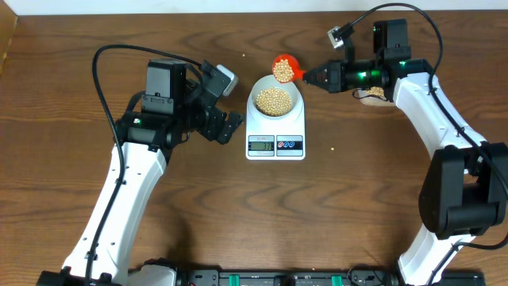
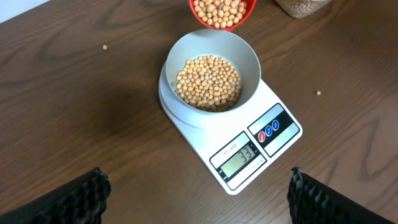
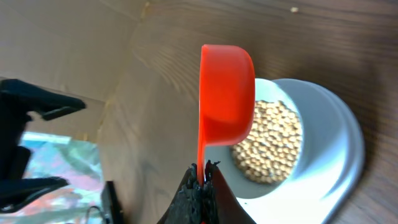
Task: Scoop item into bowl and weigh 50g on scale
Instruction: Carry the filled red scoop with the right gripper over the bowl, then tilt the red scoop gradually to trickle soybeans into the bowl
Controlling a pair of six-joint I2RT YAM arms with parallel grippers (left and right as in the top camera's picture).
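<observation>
Right pincer (image 1: pixel 311 75) is clamped on the handle of the red scoop (image 1: pixel 283 68) — you're holding it over the far rim of the bowl (image 2: pixel 249 56), w/ beans (image 2: pixel 221 9) in it. Bowl sits on the scale (image 2: pixel 199 130) mid-table (image 2: pixel 74 93), its bottom covered in beans; LCD (image 2: pixel 239 160) reads approx 33. Left pincer (image 1: pixel 228 125) hangs wide open, empty, just left of the scale — touching nothing. Clear tub (image 1: pixel 371 94) w/ more beans lies under your right arm.
</observation>
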